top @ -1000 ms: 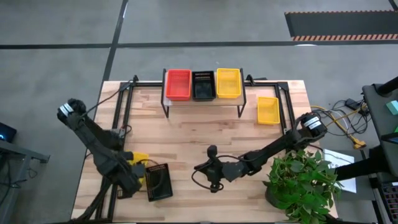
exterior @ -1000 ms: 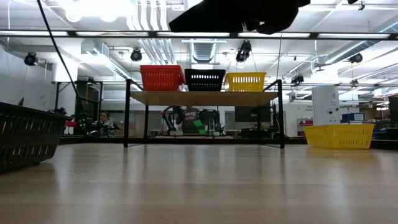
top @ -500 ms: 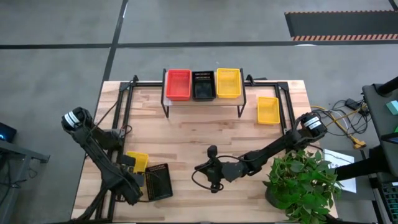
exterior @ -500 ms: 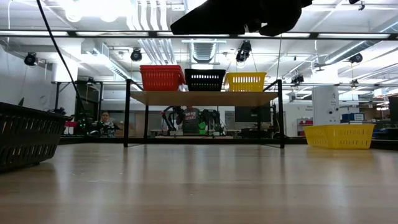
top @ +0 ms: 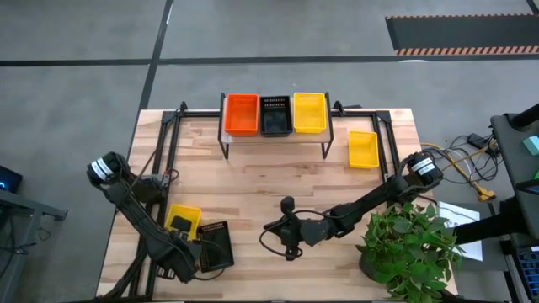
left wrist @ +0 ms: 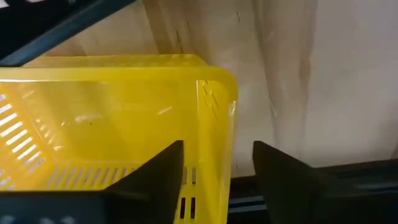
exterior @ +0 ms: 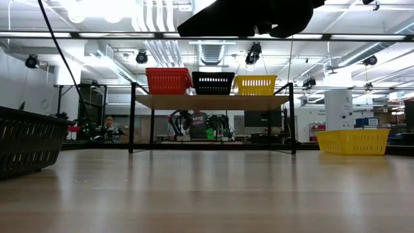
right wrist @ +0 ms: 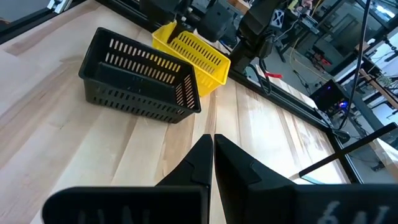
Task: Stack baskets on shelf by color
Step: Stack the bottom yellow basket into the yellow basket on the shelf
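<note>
The shelf (top: 274, 135) stands at the table's far middle and carries a red-orange basket (top: 242, 114), a black basket (top: 275, 116) and a yellow basket (top: 309, 112) side by side. Another yellow basket (top: 363, 149) lies on the table to its right. Near the left front, a yellow basket (top: 183, 220) and a black basket (top: 216, 246) rest on the table side by side. My left gripper (left wrist: 217, 171) is open, its fingers standing on either side of this yellow basket's end wall (left wrist: 214, 124). My right gripper (right wrist: 212, 152) hovers shut at the table's front middle, pointing at those two baskets. My left gripper straddles the yellow basket's end wall near a corner (left wrist: 217, 99), one finger (left wrist: 155, 180) inside and one finger (left wrist: 286, 180) outside. Whether the inner finger touches the wall, I cannot tell. A gap shows beside the outer finger. The basket lies on the table.
A potted plant (top: 413, 240) stands at the front right corner. Black metal frames (top: 164, 135) run along the table's left and right sides. Bare wood lies between the shelf and the two arms. A person (exterior: 108, 126) shows far behind the table.
My left arm has come down over the end wall of the yellow basket at the front left. More of that basket now shows, and it stays on the table beside the black one. My right arm has kept still.
</note>
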